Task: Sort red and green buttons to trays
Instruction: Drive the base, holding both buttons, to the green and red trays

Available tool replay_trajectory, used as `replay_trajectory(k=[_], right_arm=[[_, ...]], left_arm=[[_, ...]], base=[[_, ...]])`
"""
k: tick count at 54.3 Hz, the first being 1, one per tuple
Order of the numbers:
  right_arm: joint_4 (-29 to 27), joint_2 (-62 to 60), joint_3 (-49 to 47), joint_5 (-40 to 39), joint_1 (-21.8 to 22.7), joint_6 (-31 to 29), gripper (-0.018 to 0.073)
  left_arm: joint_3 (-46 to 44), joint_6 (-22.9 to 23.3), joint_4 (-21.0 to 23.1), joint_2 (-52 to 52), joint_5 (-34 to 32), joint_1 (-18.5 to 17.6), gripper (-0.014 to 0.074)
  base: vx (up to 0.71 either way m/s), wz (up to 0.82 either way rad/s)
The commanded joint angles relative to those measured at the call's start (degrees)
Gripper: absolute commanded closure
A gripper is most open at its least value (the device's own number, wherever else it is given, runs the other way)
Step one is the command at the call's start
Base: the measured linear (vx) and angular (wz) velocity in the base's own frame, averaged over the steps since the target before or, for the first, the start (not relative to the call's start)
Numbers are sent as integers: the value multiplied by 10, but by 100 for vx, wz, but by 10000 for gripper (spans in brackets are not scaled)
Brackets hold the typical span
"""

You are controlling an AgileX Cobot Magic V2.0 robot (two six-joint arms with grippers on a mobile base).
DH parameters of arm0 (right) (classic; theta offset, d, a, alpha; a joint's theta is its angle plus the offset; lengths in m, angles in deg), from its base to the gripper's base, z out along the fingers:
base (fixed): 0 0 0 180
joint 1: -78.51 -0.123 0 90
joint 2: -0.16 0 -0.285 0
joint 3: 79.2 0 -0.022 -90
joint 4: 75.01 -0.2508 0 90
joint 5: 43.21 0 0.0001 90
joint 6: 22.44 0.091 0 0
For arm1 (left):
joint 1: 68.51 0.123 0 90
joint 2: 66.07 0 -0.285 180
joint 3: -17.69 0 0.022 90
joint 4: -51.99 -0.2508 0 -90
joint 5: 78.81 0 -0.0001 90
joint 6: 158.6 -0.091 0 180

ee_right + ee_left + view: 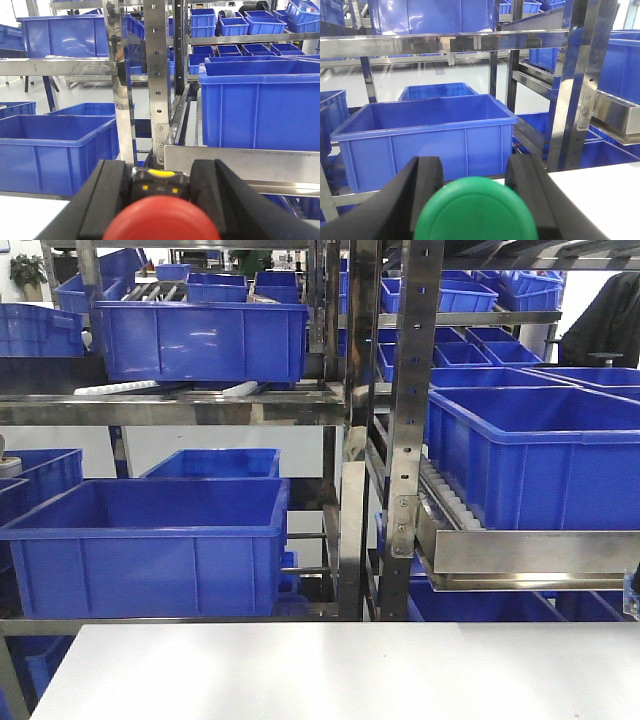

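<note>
Front view: white table [340, 675] at 6 o'clock, steel rack [410, 390] loaded with blue crates [150, 540] from 9 through 3. No arms, buttons or trays in frame. Left wrist view: left gripper [475, 172] is closed on the green button [476, 212], with black fingers [427, 180] at 8 and 4 o'clock flanking the cap. The cap fills 6 o'clock and a table corner shows at 4. The camera looks level into the crates, so the arm reads as raised above the table. Right wrist view: right gripper [161, 175] is clamped on the red button [161, 220]. Its black-and-yellow base sits between the pads, the domed cap is at 6 o'clock, and a sliver of table shows at 8. Both picks look done; the step is transport and place. No view shows the trays, so pitch the wrists down until each matching tray is in frame before committing. Green button goes to the green tray, red to the red tray. Come low over the tray floor inside the rim, then open, since a domed cap probably rolls if dropped. Keep clear of the rack uprights and move one arm at a time.
</note>
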State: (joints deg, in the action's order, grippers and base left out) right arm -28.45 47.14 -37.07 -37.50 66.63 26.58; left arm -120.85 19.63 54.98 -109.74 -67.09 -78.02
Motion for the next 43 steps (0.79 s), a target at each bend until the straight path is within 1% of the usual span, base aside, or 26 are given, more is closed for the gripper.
replay_trajectory(k=[1, 25, 43], right_arm=[[6, -1, -19, -34, -1, 1, 565], [6, -1, -19, -34, -1, 1, 565], [6, -1, -19, -34, -1, 1, 565]], left_arm=[[-18, 4, 4, 2, -52, -5, 602], [-18, 4, 4, 2, -52, -5, 602], [-18, 4, 4, 2, -52, -5, 602]], base=[[0, 1], [-3, 4], [-11, 20]])
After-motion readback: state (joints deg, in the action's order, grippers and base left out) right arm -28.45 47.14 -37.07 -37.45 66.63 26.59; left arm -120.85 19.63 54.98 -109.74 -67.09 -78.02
